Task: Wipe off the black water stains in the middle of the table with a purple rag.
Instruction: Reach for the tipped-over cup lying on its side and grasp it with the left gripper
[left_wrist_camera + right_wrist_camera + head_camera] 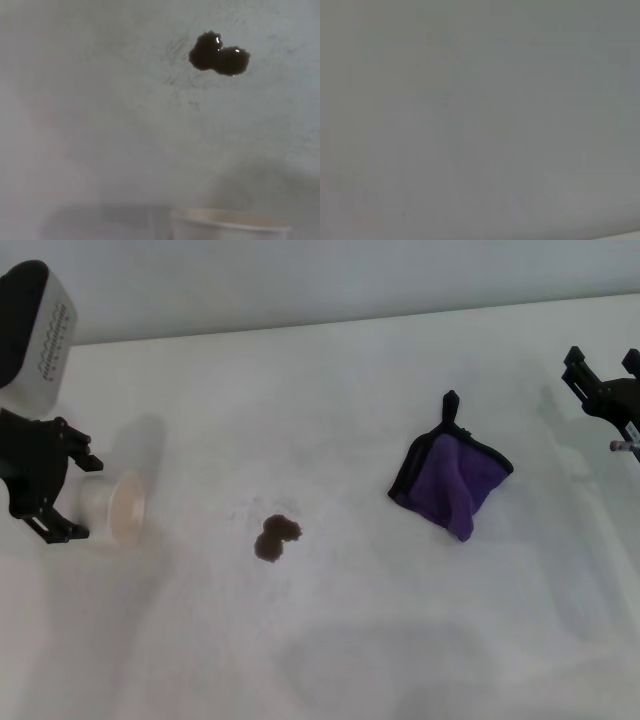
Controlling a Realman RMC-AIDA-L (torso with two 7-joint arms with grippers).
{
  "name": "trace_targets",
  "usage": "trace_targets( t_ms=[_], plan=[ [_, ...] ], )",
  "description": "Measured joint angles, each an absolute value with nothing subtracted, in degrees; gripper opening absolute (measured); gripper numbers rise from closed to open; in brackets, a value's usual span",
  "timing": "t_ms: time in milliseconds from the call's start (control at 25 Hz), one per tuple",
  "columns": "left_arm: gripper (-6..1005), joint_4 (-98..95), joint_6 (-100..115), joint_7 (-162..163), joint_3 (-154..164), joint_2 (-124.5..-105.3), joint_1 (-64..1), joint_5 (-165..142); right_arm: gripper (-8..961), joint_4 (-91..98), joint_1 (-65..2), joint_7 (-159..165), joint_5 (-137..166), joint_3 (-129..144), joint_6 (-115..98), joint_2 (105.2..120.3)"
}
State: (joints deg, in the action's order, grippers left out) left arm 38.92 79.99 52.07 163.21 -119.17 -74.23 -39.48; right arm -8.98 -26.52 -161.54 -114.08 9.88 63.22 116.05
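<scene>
The black water stains [276,537] are a small dark two-lobed blot on the white table [330,640], left of centre; they also show in the left wrist view [218,55]. The purple rag [452,477] lies crumpled to the right of the blot, its black loop tab pointing away from me. My left gripper [80,496] is at the far left, open at a white paper cup [113,506] that lies tipped on its side with the mouth toward the blot. My right gripper [603,366] hovers at the far right edge, open and empty, well right of the rag.
The cup's rim [230,220] shows in the left wrist view. The right wrist view shows only bare tabletop. The table's far edge [350,325] runs across the back.
</scene>
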Motion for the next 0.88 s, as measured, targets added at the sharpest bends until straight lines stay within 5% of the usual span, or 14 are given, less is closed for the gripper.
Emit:
trace_targets(
  t_ms=[880],
  plan=[
    [876,30.7,67.6,58.4,163.2,-119.33,-70.5,-40.0,845,-9.0,-25.4,-161.5,-114.1,9.6,62.6,115.97]
  ],
)
